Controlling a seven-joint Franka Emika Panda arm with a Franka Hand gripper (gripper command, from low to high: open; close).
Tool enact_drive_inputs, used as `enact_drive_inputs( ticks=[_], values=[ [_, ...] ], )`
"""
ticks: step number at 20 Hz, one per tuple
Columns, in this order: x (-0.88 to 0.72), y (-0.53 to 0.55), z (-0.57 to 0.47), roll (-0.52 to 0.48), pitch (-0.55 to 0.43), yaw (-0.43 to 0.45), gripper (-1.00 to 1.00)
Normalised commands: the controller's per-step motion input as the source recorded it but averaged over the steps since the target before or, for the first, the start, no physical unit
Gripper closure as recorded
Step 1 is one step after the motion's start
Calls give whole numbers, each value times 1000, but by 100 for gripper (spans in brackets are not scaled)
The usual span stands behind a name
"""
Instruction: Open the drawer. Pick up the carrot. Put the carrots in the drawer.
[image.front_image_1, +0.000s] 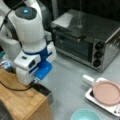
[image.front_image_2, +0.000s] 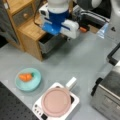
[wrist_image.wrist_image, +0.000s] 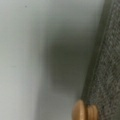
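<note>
Left to right in a front view: light wooden cabinet with a small upper drawer, then the wide shallow grey drawer with dark interior pulled partly out of it over the grey surface. White-and-blue arm sits right over the drawer; the tool is down at the drawer's open front, fingers hidden behind the wrist, so can't tell if it's open or closed. Small stubby bright-orange toy carrot lies in a round teal bowl on the surface, well apart from the drawer, not held. Right of the bowl: pink round open pan on a white hotplate, then steel toaster oven. Wrist view: grey drawer front with a round wooden knob, tool not in frame.
</note>
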Motion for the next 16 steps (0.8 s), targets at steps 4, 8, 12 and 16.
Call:
enact_drive_inputs(
  ticks=[4, 8, 12, 16],
  values=[
    [-83, -59, -172, 24, -122, 30, -100],
    [-72, -60, -143, 52, -115, 47, -100],
    [-82, -3, -203, 88, -135, 22, -100],
    [-94, 76, -213, 106, -151, -11, -100]
  ],
)
